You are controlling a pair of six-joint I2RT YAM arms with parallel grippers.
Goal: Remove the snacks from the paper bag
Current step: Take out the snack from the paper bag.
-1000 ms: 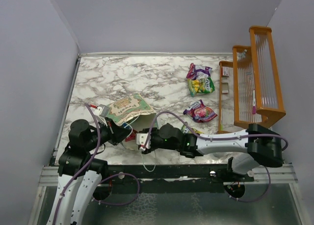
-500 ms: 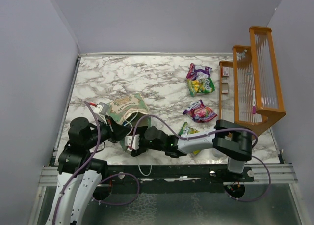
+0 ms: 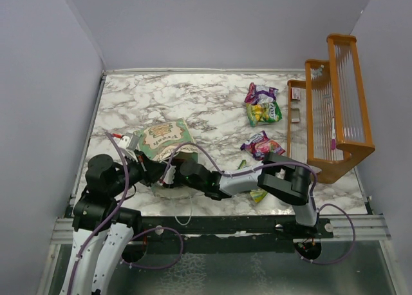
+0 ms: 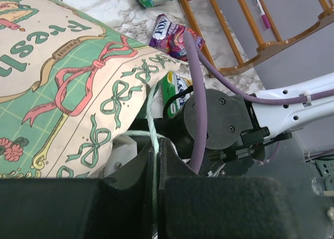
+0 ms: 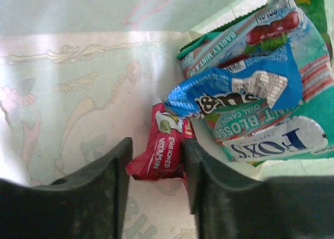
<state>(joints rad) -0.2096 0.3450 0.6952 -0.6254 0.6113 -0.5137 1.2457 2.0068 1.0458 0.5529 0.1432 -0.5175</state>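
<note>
Deep inside the paper bag (image 5: 78, 82) with the right gripper (image 5: 155, 156), fingers (image 5: 102, 187) spread apart. Right in the gap, a red packet (image 5: 159, 153), its edges up against both inner faces, no visible squeeze on it. Ahead of the fingertips and off to the right, further into the bag: a blue packet (image 5: 229, 90) draped across a bigger teal packet (image 5: 271, 137), both crumpled into the corner against the pale inside wall. Red packet just touching the blue one at its top end.

Over at the bag's mouth, left gripper (image 4: 156, 153) clamped shut on the string handle (image 4: 152, 114), pale green cord pinched in the thin slit between the two dark fingers. Bag lying on its side on the marble table (image 3: 193, 95), printed face up, pink ribbons and cream panel on show, right arm reaching in through the mouth from the right.

Outward from the bag now, all on its right. Nearest the mouth, a green packet (image 4: 175, 90), partly under the right arm. Further out, a pink-purple packet (image 3: 261, 145). Well apart from the bag, toward the table's far side, a green-and-yellow packet (image 3: 265, 113) touching a purple packet (image 3: 256, 92). Furthest from the bag, a wooden rack (image 3: 335, 95) along the table's right edge.
</note>
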